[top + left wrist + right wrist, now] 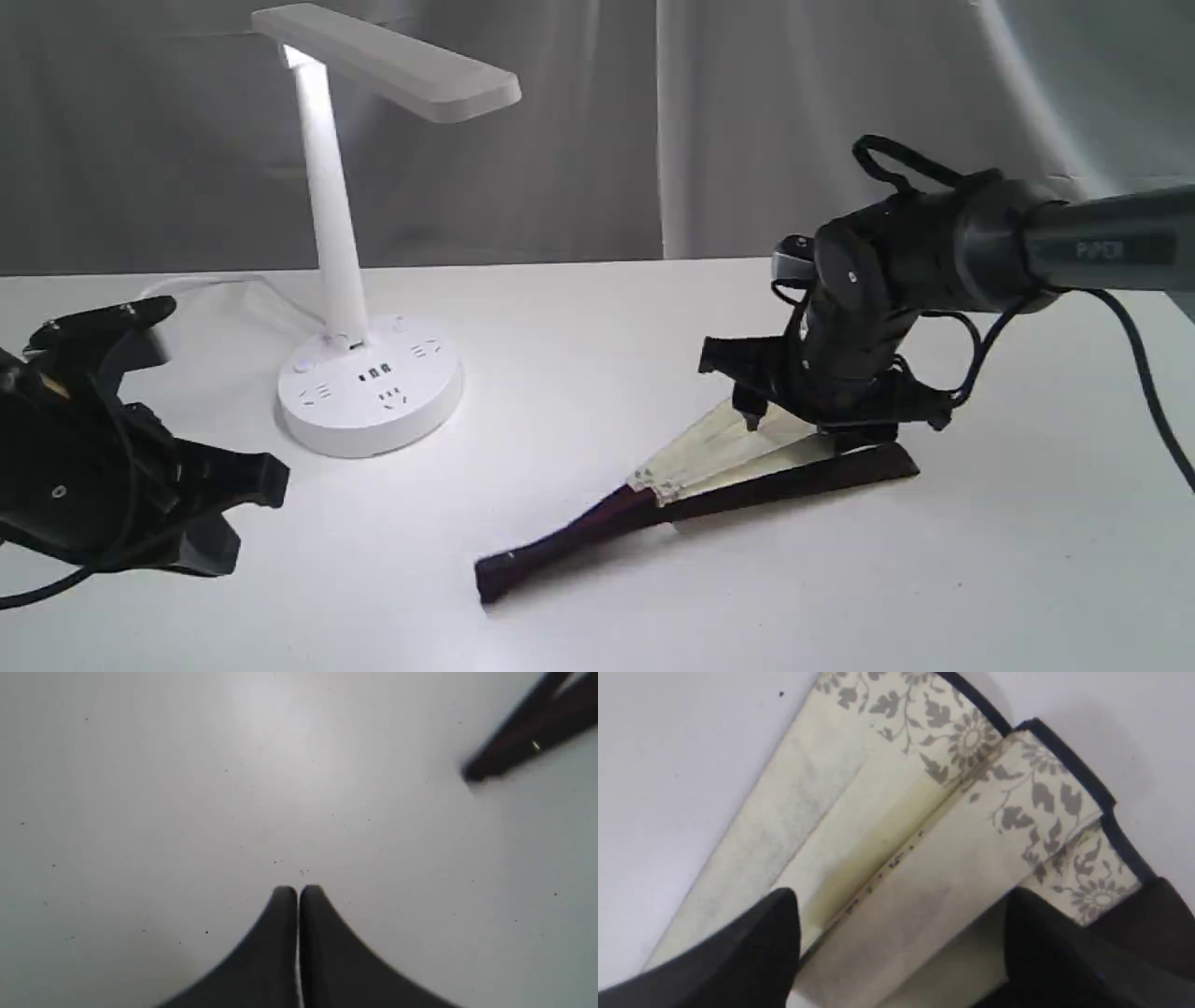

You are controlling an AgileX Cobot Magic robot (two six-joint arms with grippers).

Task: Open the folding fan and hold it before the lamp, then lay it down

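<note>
Right pincer [901,898] gapes over the folding fan [728,457], perhaps touching; left pincer [297,891] closed.

A white worktop [1027,560] spans the scene, smooth and matte (tiny dark specks dot it up close). Behind it hangs a grey cloth backdrop [794,121], softly creased, its right-hand panel paler.
</note>
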